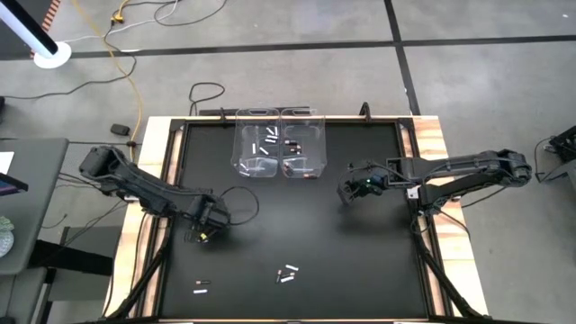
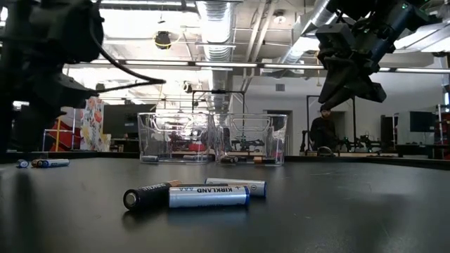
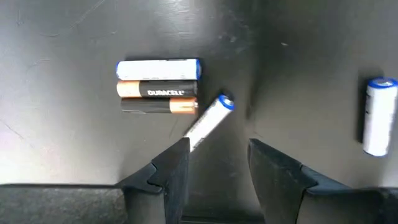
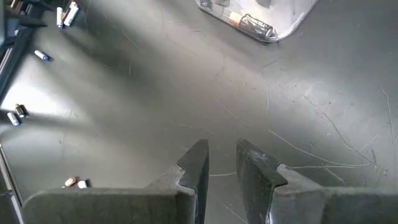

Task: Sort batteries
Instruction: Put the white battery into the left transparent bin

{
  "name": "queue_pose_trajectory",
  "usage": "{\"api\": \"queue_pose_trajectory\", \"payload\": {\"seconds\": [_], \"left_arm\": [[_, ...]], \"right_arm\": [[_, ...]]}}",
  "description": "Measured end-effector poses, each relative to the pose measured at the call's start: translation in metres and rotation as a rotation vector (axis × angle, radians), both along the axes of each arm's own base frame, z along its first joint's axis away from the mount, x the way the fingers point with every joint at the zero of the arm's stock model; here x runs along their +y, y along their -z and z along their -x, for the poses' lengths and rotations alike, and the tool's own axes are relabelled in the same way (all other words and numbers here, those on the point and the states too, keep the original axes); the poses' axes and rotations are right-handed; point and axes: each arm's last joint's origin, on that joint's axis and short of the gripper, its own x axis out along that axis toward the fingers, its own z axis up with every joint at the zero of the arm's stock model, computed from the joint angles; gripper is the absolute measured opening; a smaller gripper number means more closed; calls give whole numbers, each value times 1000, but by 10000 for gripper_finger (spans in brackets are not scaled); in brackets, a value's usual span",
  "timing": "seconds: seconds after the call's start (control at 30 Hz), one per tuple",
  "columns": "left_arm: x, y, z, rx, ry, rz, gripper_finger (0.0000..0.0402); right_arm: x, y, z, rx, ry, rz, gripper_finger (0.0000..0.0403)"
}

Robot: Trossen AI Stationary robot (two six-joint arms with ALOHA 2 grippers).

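Two clear bins (image 1: 258, 144) (image 1: 301, 144) stand side by side at the table's far middle, each with a few batteries inside. My left gripper (image 3: 217, 162) is open, low over the table's left half (image 1: 205, 232). Before it lie a white battery (image 3: 158, 69), two dark copper-ended ones (image 3: 158, 98) and a slanted white one (image 3: 208, 121), whose near end reaches the left finger. Another white battery (image 3: 378, 115) lies off to the side. My right gripper (image 4: 222, 165) is narrowly open and empty, above the table near the right bin (image 1: 349, 191). My left gripper's one fingertip (image 3: 180, 152) stands at the slanted white battery's near end (image 3: 196, 134), and I cannot tell whether it touches. The battery lies flat on the table. The fingers come from above, slanting down.
Loose batteries lie near the table's front, a small group (image 1: 288, 273) (image 2: 207, 195) and a few more to the left (image 1: 202, 286) (image 2: 46, 163). A dark battery (image 4: 252, 23) lies in the bin's near corner. The black mat between the arms is bare except near the front.
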Motion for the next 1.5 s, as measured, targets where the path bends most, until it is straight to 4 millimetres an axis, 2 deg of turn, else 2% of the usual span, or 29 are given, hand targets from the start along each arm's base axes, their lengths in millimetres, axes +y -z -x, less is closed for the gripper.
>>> {"api": "queue_pose_trajectory", "payload": {"seconds": [0.27, 0.53, 1.2, 1.5], "left_arm": [[18, 2, -5, 10, -100, -4, 155], [31, 3, -10, -8, -151, 67, 155], [31, 10, -11, -19, -185, 114, 155], [30, 25, -14, 45, -212, 118, 155]], "right_arm": [[0, 0, 0, 5, -24, 21, 98], [0, 0, 0, 9, -48, 41, 98], [0, 0, 0, 15, -87, 75, 98], [0, 0, 0, 17, -88, 74, 98]]}}
